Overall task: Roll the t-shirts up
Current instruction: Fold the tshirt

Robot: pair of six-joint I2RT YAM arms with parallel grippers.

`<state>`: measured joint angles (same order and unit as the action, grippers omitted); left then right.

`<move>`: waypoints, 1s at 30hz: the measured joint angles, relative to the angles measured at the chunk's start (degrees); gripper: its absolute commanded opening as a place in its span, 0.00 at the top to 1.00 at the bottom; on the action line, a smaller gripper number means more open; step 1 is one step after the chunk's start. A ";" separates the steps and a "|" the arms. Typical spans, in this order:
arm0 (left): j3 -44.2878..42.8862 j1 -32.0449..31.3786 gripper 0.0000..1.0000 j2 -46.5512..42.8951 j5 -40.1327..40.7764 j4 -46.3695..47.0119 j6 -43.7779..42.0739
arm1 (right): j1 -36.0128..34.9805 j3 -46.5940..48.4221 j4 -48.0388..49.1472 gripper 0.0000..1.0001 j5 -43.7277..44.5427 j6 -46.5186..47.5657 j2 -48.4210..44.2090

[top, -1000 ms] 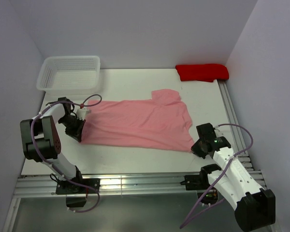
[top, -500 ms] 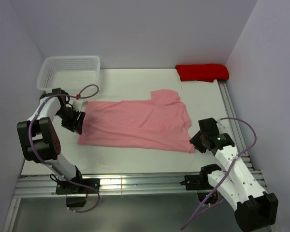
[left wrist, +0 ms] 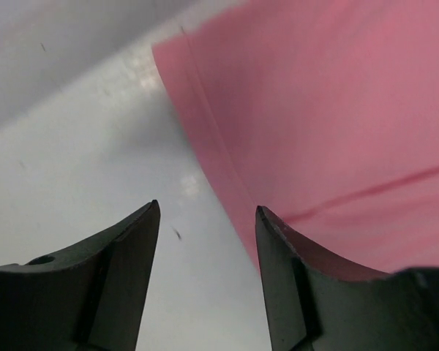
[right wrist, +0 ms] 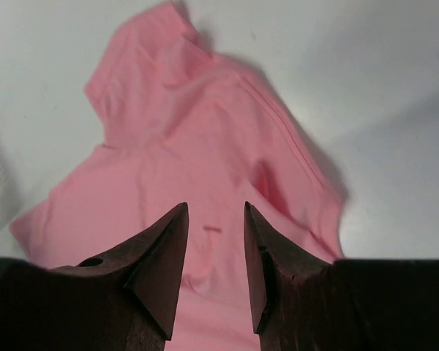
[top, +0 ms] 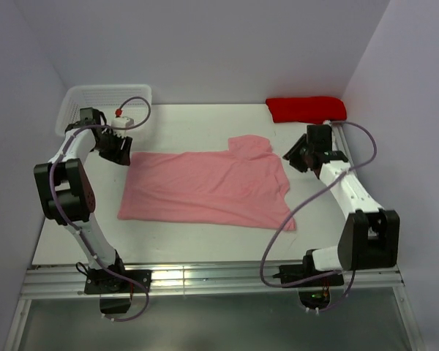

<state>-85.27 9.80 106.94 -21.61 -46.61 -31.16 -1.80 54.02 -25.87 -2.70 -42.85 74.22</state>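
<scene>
A salmon-pink t-shirt (top: 205, 189) lies flat across the middle of the white table (top: 197, 130), with one sleeve (top: 250, 145) sticking out on its far side. My left gripper (top: 124, 153) hovers at the shirt's far left corner. In the left wrist view it (left wrist: 207, 208) is open over the shirt's hem (left wrist: 205, 124), and nothing sits between its fingers. Over the shirt's far right part, beside the sleeve, my right gripper (top: 292, 158) hangs. In the right wrist view it (right wrist: 216, 206) is open above the pink fabric (right wrist: 205, 131) and holds nothing.
A white mesh basket (top: 110, 89) stands in the far left corner, right behind my left arm. A red cloth (top: 306, 109) lies bunched in the far right corner. Metal rails (top: 205, 274) run along the table's near edge and right side.
Both grippers have opened and let go of the shirt's near corners. Both arms have swung from the near edge to the shirt's far side. The shirt lies flat.
</scene>
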 measured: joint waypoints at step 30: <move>-0.39 -3.65 0.41 10.84 -0.98 19.61 -2.73 | 2.95 26.25 7.21 0.61 -2.86 6.97 35.01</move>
<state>-85.67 6.15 117.78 -22.59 -27.00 -33.89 1.15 80.27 -18.65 -5.56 -35.88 109.23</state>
